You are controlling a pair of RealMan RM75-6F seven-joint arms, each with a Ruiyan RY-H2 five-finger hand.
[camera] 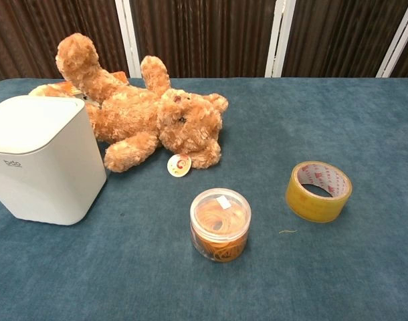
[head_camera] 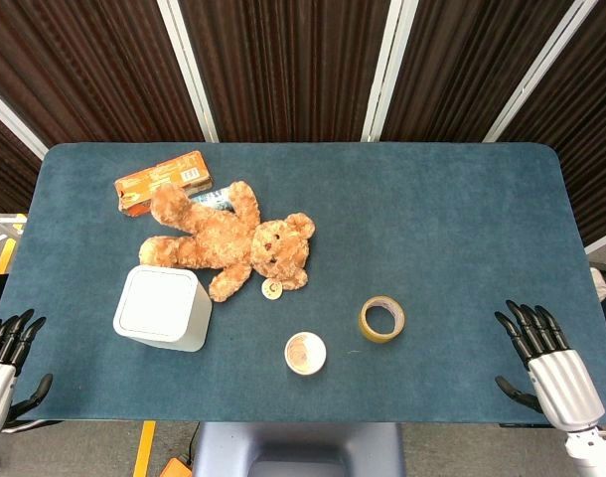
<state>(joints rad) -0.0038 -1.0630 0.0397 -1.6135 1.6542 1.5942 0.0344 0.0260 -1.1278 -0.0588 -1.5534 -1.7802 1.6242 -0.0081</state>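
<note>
we see the wide table (head_camera: pixel 452 238), covered in dark teal felt-like cloth, carrying everything in a loose cluster toward its left and middle, which leaves each thing standing free of its neighbours on most sides. largest is the tan plush teddy bear (head_camera: pixel 228 240), lying flat on its back with limbs splayed, a round paper tag just beside its head; one paw lies over the orange printed cardboard box (head_camera: pixel 162 182) behind it, so the box is partly pinned. in front of the bear stands the white square plastic bin with a closed lid (head_camera: pixel 161 307), upright, close to the bear's leg. nearer the front edge, apart from one another, sit the yellow roll of packing tape (head_camera: pixel 381 318), lying flat with its hole up, and the small clear round plastic tub of orange rubber bands (head_camera: pixel 305 353), upright with its lid on.

our left hand (head_camera: pixel 3 363) hangs off the table's left front corner, fingers (head_camera: pixel 15 328) spread apart and holding nothing; the bin is nearest it. our right hand (head_camera: pixel 546 363) rests at the right front corner, fingers (head_camera: pixel 530 323) likewise apart and empty, with the tape roll nearest, well apart.

behind the table hangs a dark brown ribbed wall with white vertical strips, and grey floor with a yellow line shows below.
</note>
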